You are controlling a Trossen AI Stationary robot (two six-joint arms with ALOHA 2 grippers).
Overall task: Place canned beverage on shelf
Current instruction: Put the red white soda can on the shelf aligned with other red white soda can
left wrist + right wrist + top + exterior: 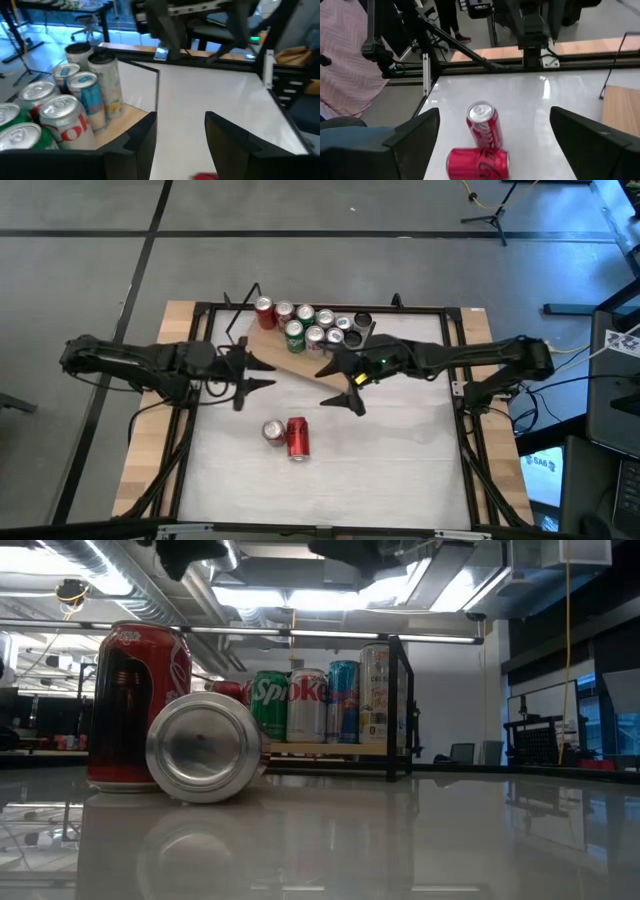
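Note:
Two red beverage cans are on the white tabletop, one upright and one lying on its side. In the low view the lying can shows a silver end beside the upright can. The wooden shelf at the far middle carries several upright cans. My left gripper is open beside the shelf's left end, holding nothing. My right gripper hangs wide open above the table, on the far right of the two cans.
Black frame rails border the tabletop, with wooden strips outside them. Thin black wire supports stand at the shelf's end. A person in pink cloth is at the near side of the table. Bare tabletop lies at the near right.

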